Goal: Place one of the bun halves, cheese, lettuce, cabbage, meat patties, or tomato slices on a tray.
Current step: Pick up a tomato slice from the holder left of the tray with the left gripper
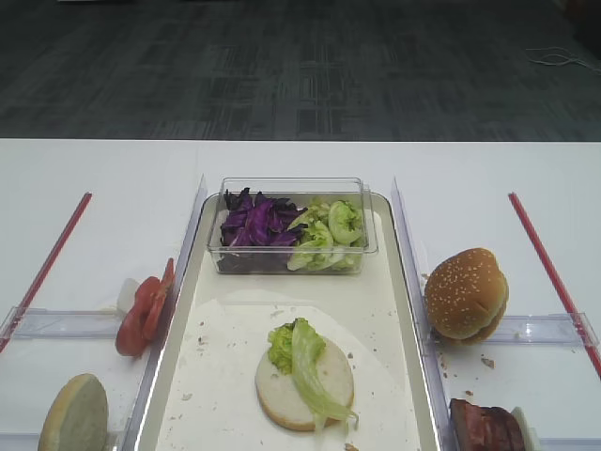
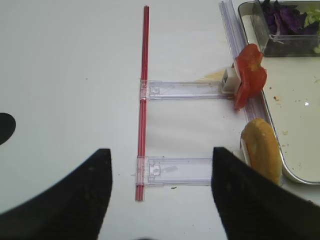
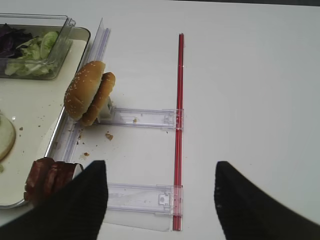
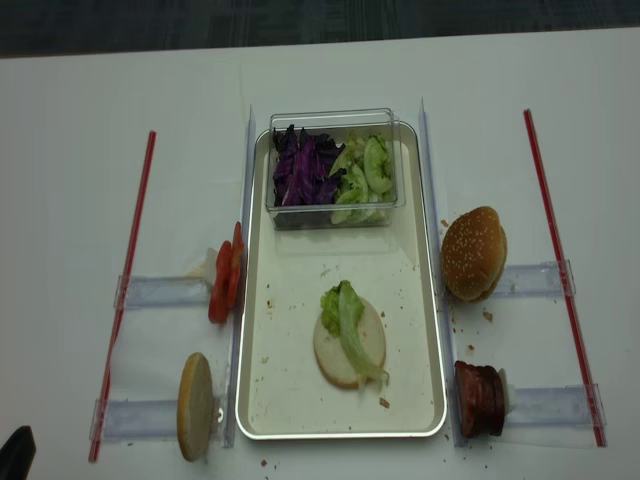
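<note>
- The tray [image 4: 258, 400] lies lengthwise on the white worktop [image 4: 80, 130]; a clear plastic box [image 4: 335, 122] sits at its far end.
- In the box the purple cabbage [image 4: 302, 170] fills the left part and the green lettuce [image 4: 362, 175] the right.
- Nearer on the tray floor, a bun half [image 4: 340, 352] lies cut face up with a lettuce leaf [image 4: 345, 318] across it.
- Left of the tray, off it, the tomato slices [image 4: 224, 281] stand on edge in a clear holder; nearer, another bun half [image 4: 195, 406] stands on edge.
- Right of the tray, the sesame bun halves [image 4: 473, 254] lean on a holder; nearer, the meat patties [image 4: 478, 398] stand on edge.
- The left wrist view alone shows the left pincer [image 2: 160, 195], its dark fingers [image 2: 75, 200] wide apart, holding nothing, over the worktop left of the tray.
- The right wrist view alone shows the right pincer [image 3: 160, 197], fingers [image 3: 250, 205] likewise apart and empty, right of the tray by the patties.
</note>
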